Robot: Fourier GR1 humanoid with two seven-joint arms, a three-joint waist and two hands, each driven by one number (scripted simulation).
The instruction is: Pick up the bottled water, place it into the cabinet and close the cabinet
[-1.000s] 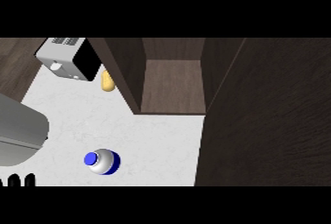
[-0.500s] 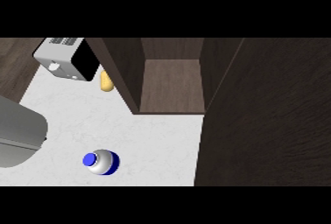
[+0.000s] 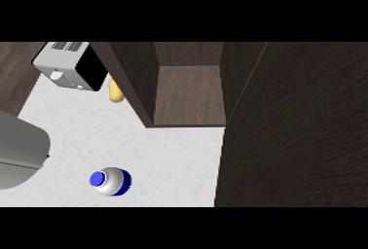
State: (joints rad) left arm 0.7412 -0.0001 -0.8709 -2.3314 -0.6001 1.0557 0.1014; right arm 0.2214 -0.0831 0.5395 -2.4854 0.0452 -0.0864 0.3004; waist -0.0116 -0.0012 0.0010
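The bottled water (image 3: 110,181) stands upright on the white counter (image 3: 165,151), seen from above as a silvery round body with a blue cap. It is at the lower left, in front of the dark wood cabinet. The cabinet (image 3: 188,95) is open, and its brown shelf shows with nothing on it. Its door (image 3: 295,126) swings out and fills the right side of the view. A grey rounded object stands at the left edge, a short way left of the bottle. Neither hand shows.
A white and black toaster (image 3: 68,65) sits at the back left of the counter. A yellow-orange object (image 3: 115,92) lies beside the cabinet's left wall. The open door stands along the counter's right side.
One second ago black fingertips showed at the lower left edge; they have left the view. The bottle, cabinet and door have not moved.
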